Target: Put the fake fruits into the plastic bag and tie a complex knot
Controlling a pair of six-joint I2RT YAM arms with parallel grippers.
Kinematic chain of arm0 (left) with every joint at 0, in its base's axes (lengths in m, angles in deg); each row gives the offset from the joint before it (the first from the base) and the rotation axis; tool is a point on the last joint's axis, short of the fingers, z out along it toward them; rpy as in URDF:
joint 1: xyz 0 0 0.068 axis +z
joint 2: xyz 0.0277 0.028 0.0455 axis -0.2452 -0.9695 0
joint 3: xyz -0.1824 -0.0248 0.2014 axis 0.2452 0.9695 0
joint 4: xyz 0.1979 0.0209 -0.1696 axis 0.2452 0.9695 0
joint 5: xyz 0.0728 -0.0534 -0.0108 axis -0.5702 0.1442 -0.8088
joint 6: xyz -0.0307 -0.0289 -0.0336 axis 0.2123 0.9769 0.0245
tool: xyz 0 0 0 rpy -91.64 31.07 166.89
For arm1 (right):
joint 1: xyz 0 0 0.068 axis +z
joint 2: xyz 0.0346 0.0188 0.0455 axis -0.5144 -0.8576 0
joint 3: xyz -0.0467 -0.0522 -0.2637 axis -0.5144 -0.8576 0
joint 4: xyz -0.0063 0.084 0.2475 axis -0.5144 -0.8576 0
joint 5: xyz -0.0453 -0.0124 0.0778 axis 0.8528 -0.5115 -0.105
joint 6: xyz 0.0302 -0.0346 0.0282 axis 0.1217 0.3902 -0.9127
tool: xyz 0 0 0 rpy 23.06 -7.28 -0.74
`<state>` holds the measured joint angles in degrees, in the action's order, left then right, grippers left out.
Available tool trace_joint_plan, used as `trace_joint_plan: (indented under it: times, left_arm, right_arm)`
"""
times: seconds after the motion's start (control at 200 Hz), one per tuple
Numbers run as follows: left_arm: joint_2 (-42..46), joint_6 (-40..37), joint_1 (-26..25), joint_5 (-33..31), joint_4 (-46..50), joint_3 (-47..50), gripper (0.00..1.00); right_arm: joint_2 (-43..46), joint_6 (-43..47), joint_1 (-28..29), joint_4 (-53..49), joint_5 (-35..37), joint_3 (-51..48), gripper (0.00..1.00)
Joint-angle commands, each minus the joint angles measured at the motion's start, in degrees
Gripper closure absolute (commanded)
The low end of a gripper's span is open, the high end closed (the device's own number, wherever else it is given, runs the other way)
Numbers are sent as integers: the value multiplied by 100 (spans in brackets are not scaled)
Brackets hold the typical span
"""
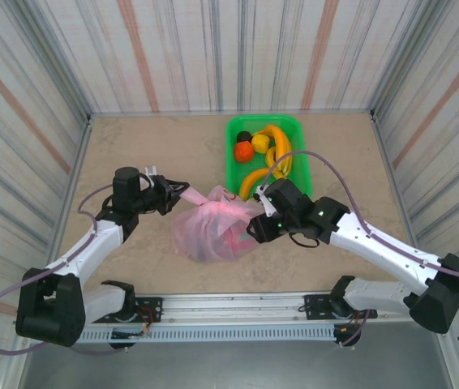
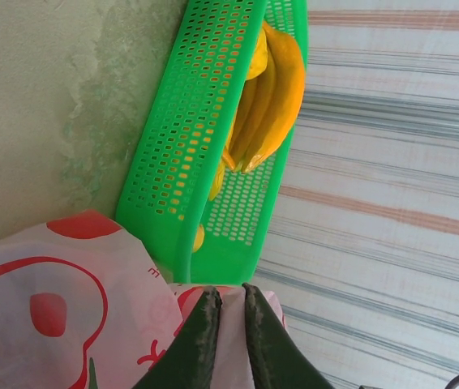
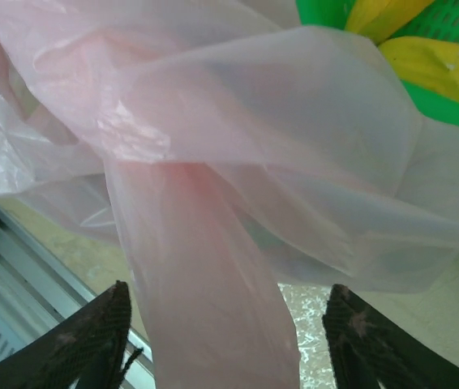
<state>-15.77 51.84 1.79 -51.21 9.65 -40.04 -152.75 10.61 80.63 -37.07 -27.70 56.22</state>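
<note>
Because the left gripper (image 1: 171, 194) has its fingers (image 2: 205, 332) pinched together on a fold of the plastic bag (image 1: 209, 231), the thin pink film is drawn out toward the left of centre in the overhead view. This looks meant to keep one handle taut for the other arm. The right gripper (image 3: 228, 304) stands open, with its dark fingers at the lower corners of its wrist view. They sit on either side of a twisted pink strip (image 3: 205, 267) that passes between them unclamped, and I judge the gripper is lined up to take that strip for the knot. The bag sits on the table (image 1: 140, 146) in the middle of the overhead frame, just beside the green mesh basket (image 2: 205, 138) at upper centre. The basket holds bananas (image 2: 274, 97), an orange fruit (image 1: 243, 151) and a dark round one (image 1: 245, 136), but the filling seems finished. Something reddish shows through the bag, though I cannot tell fruit from print. The bag carries red fruit prints (image 2: 47, 312). A tiny red mark beside one is too small to read, and no brand is legible.
</note>
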Motion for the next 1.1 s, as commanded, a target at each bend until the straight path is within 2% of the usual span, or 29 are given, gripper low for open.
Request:
trace_joint_plan:
  times: [0.0,0.19,0.26,0.596,0.942,1.097]
  left_arm:
    - [50,-159,-25,-48,67,-124,90]
    - [160,-301,9,-233,222,-129,100]
    - [196,-381,81,-255,321,-146,100]
    - [501,-684,598,-256,573,164,100]
    - [703,-1148,1233,-204,1102,596,100]
    - [711,-1243,1381,-62,1141,708,100]
  right_arm:
    - [-101,161,52,-194,305,254,50]
    - [153,170,19,-537,567,259,88]
    - [285,140,-5,-611,639,232,100]
    - [658,-155,-357,-1057,731,-33,100]
    - [1220,-645,-1280,-1255,550,-776,100]
    - [1362,-556,-1472,-1021,198,-880,100]
